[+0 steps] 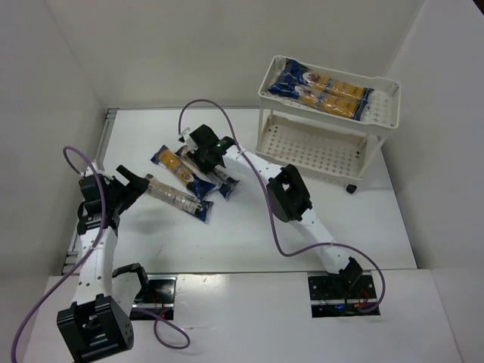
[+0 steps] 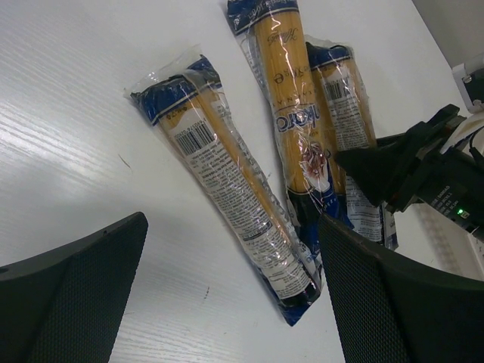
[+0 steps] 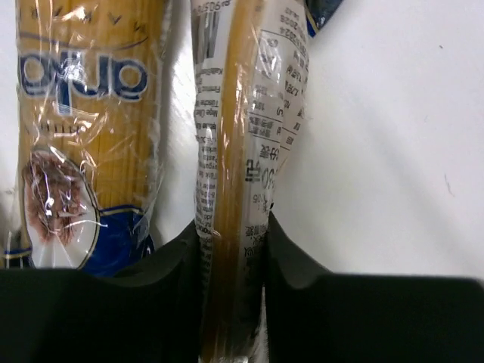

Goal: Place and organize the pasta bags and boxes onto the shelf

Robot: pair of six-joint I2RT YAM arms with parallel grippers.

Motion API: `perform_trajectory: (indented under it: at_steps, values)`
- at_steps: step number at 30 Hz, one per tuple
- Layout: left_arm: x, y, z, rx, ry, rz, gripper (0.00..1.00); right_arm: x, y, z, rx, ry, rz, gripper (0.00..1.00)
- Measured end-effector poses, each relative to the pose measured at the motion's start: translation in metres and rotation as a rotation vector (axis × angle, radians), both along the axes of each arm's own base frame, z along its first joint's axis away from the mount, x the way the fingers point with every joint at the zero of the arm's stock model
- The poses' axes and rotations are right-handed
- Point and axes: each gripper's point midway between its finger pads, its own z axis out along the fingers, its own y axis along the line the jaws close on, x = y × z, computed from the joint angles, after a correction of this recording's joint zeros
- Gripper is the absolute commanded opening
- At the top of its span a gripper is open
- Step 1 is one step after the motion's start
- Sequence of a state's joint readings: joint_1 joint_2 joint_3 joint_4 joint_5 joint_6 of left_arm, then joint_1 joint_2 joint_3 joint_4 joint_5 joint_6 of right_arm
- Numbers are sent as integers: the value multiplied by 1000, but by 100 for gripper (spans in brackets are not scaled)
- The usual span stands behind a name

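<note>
White table [image 1: 227, 249] is carrying the shelf [image 1: 392, 106] at its far right corner, w/ two packs [image 1: 321, 89] lying on the top tier, lower tier bare. Three bags [image 1: 181, 172] are waiting left of centre. The right gripper [image 3: 233, 246] is pinching one bag [image 3: 242, 151]; the left gripper [image 2: 234, 257] is hanging wide open over the nearest bag [image 2: 227, 197]. Approx two of five done.

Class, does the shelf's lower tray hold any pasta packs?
No, both packs on the shelf lie in its top tray.
</note>
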State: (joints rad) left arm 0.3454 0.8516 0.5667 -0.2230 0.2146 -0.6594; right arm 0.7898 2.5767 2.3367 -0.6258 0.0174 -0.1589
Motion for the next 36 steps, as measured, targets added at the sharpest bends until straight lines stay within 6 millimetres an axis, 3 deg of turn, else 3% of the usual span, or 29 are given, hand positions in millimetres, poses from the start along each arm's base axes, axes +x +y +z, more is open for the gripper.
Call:
perform_trajectory:
  at_steps: [8, 10, 12, 14, 17, 21, 23, 25, 28, 30, 32, 34, 36]
  values:
    - [0, 0, 0, 0, -1, 0, 100, -5, -8, 11, -73, -36, 67, 0]
    - [0, 0, 1, 1, -4, 0, 100, -6, -13, 28, -104, -71, 96, 0]
    - [1, 0, 2, 4, -12, 0, 100, -7, -14, 57, -118, -132, 126, 0]
    - [0, 0, 4, 7, -21, 0, 100, -10, -10, 104, -116, -236, 162, 0]
    - [-1, 0, 9, 13, -37, 0, 100, -29, -7, 200, -83, -425, 207, 0]
    - [-2, -1, 16, 24, -66, 0, 100, -60, -29, 363, 6, -784, 212, 0]
    - [-2, -1, 20, 28, -78, 1, 100, -72, -59, 441, 22, -979, 178, 0]
    - [-2, -1, 21, 31, -85, 0, 100, -78, -99, 506, -11, -1148, 116, 0]
    - [-2, -1, 21, 31, -86, 1, 100, -74, -172, 572, -114, -1331, 4, 0]
    - [-2, -1, 22, 32, -88, 1, 100, -59, -232, 592, -234, -1391, -67, 0]
    - [-2, -1, 23, 34, -93, 0, 100, -40, -297, 600, -369, -1409, -135, 0]
    - [-3, -1, 25, 36, -98, 0, 100, -19, -359, 592, -507, -1381, -192, 0]
    - [-3, -1, 25, 36, -100, -2, 100, -2, -407, 567, -621, -1310, -209, 0]
